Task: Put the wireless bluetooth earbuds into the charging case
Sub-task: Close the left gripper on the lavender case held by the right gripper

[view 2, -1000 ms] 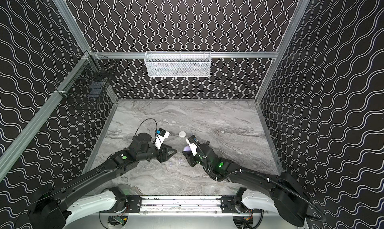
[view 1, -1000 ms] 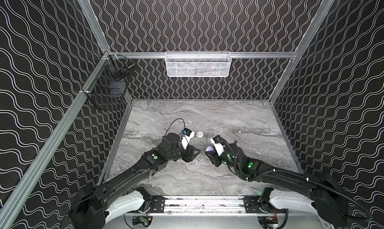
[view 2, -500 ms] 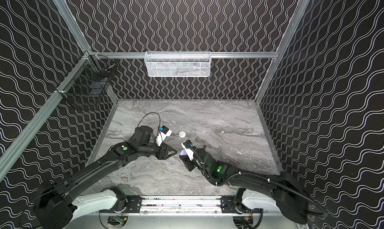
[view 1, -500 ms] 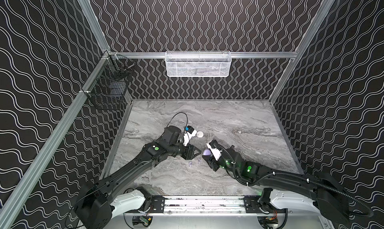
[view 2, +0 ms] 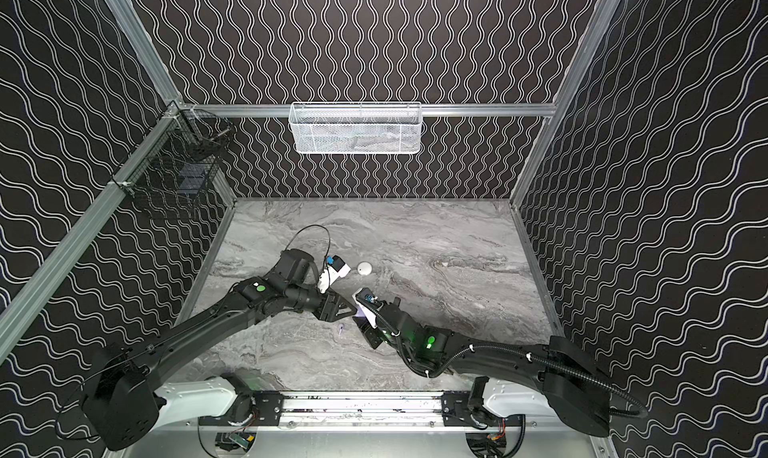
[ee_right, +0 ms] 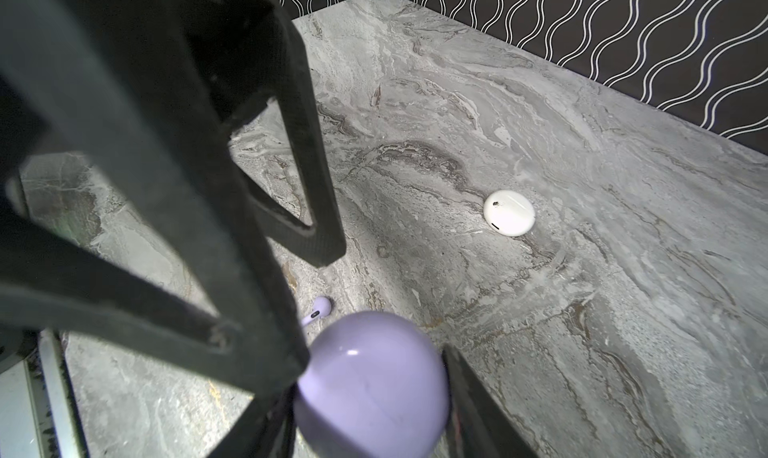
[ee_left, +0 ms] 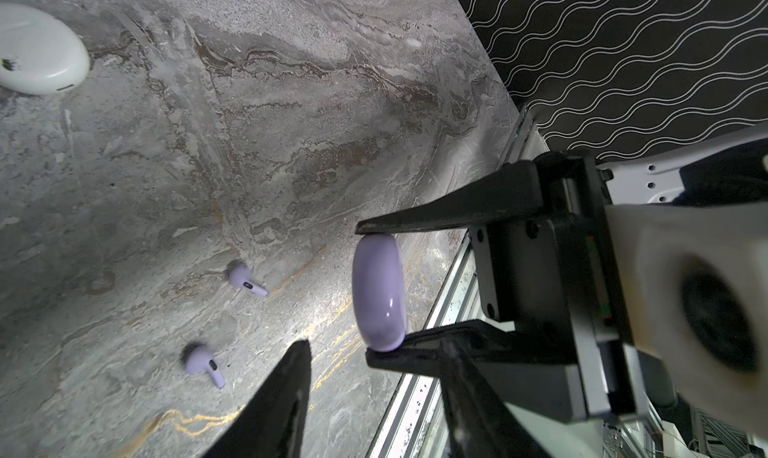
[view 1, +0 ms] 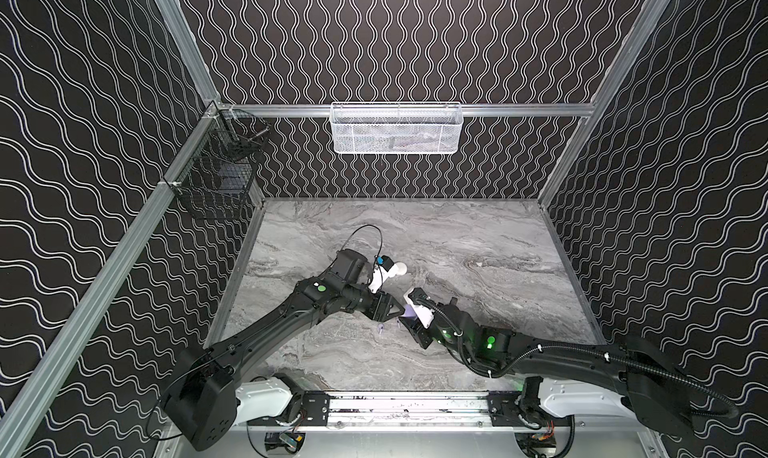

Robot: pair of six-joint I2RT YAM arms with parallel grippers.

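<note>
My right gripper [ee_right: 374, 397] is shut on the round lavender charging case [ee_right: 372, 387], holding it by its rim just above the table; in the left wrist view the case [ee_left: 379, 291] shows edge-on and looks closed. Close beside it, my left gripper [view 1: 395, 310] stands open, one fingertip [ee_right: 291, 362] against the case's edge, nothing between its fingers. Two lavender earbuds [ee_left: 246, 280] [ee_left: 204, 362] lie loose on the marble beneath the grippers; one earbud [view 2: 340, 329] shows in a top view. Both grippers meet at the table's front middle [view 2: 360, 313].
A closed white round case [view 1: 400, 268] [ee_right: 509, 212] lies on the marble table [view 1: 478, 248] just behind the grippers. A white mesh basket [view 1: 396, 128] hangs on the back wall and a black wire basket [view 1: 220, 173] on the left wall. The front rail [view 1: 407, 406] runs under the arms.
The left gripper has moved right and up to the lavender case. The right gripper, still holding the case, has shifted slightly left toward it.
</note>
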